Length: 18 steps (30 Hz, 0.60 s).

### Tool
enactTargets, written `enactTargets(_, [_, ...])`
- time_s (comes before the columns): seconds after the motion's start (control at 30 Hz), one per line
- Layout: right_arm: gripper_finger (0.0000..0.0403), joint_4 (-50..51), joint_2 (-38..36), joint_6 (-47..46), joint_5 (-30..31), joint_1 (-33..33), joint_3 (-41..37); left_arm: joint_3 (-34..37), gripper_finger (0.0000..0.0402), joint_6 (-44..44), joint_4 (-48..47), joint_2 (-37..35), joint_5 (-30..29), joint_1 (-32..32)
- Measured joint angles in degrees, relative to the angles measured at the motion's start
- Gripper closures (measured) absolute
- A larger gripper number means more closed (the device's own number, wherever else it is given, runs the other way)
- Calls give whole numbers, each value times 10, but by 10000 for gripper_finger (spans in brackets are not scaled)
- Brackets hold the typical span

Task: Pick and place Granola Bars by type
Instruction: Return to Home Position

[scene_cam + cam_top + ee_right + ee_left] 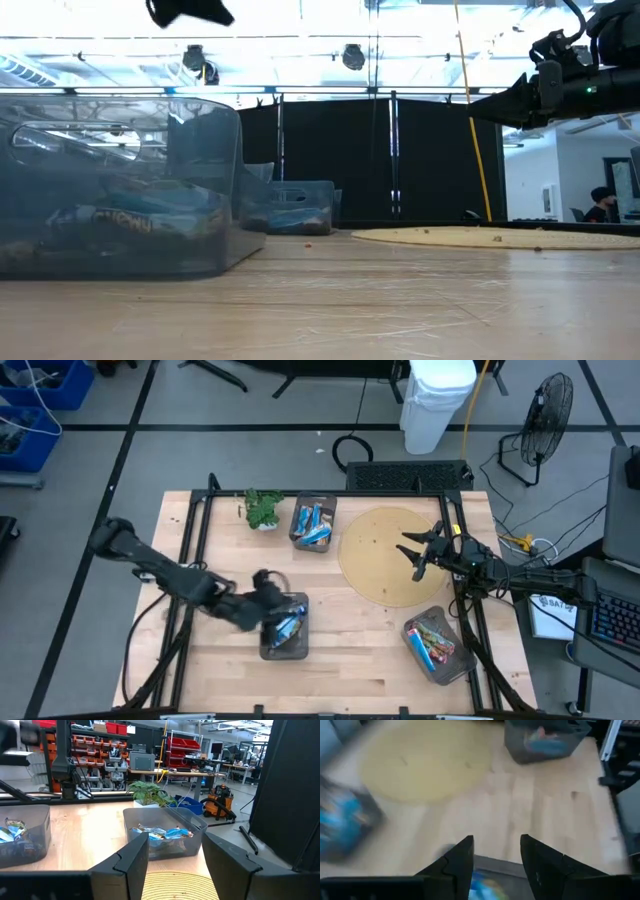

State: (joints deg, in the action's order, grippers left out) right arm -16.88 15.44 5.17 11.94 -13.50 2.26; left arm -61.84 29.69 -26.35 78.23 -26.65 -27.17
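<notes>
Only the left wrist view showed the left gripper (496, 840) released, over 7 o'clock bin (298, 652) of blue granola bars (287, 626), right gripper (175, 836) also released

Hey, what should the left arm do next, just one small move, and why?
Probably draw the left gripper back to the left, away from the bin: it is open and empty, with blue bars lying in the bin just below it. The right gripper hovers open over the mat.
</notes>
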Motion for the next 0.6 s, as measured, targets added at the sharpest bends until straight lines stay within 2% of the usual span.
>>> enactTargets(0.13, [223,0,0,0,0,0,0,18,236,-96,-11,-45,-127,-40])
enactTargets(0.23, [226,0,0,0,0,0,0,49,236,-108,-22,-73,-215,-46])
enactTargets(0.3, [226,0,0,0,0,0,0,82,236,-108,-19,-97,-250,-40])
enactTargets(0.37, [225,0,0,0,0,0,0,124,236,-100,-19,-124,-261,-24])
enactTargets(0.47, [223,0,0,0,0,0,0,196,236,-96,29,-169,-248,10])
enactTargets(0.6, [224,0,0,0,0,0,0,267,236,-166,133,-231,-153,58])
